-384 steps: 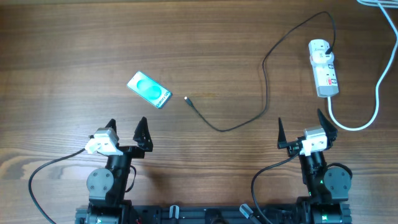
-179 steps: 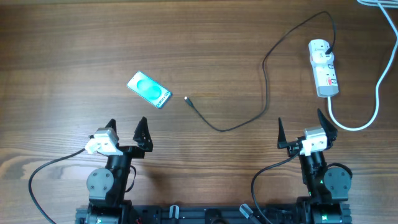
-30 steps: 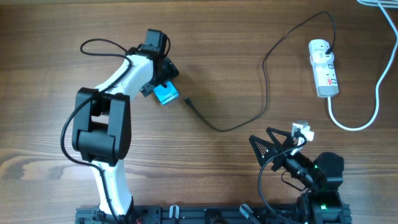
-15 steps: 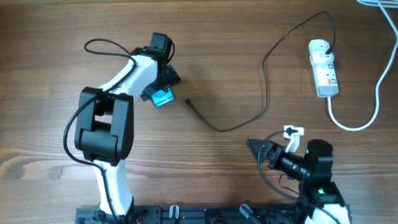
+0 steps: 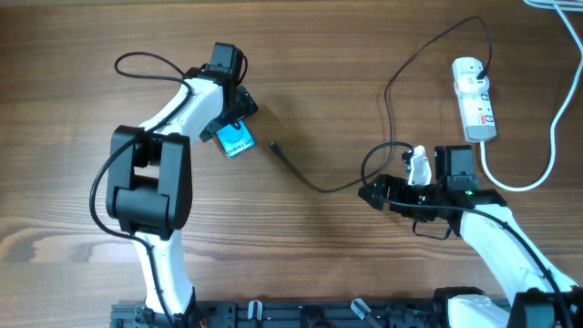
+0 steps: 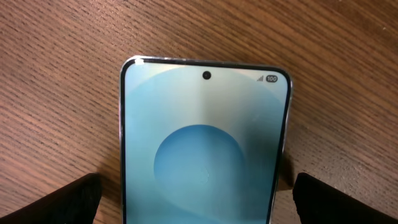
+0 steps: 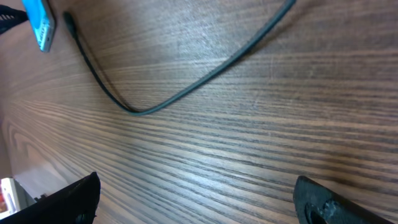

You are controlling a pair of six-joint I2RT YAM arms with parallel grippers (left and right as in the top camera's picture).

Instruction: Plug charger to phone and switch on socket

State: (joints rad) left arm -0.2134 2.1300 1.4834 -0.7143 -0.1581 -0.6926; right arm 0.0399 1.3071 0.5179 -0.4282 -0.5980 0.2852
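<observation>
Wood table (image 5: 310, 55): brown grain; everything lies on it.
Phone (image 6: 202, 155): upper left of centre in the overhead view. In the left wrist view its light blue screen faces the camera, with the camera dot toward the top of the frame.
Left gripper (image 6: 196, 186): fingers spread, one on each side of the phone's lower part. Bare wood shows between one finger and the phone's edge. The other finger sits just beside the opposite edge; I cannot tell whether it touches.
Charger (image 5: 389, 109): thin black cable running from the socket at upper right, down past centre right, bending low near the middle, then rising leftward.
Plug tip (image 5: 274, 144): on the wood just right of the phone, apart from it.
Right gripper (image 7: 196, 183): fingers wide apart, pinching nothing, right of centre and near the cable's low bend.
Socket (image 5: 475, 100): white strip at upper right, with red marks.
White cord (image 5: 524, 189): curves from the strip's lower end toward the right edge.
</observation>
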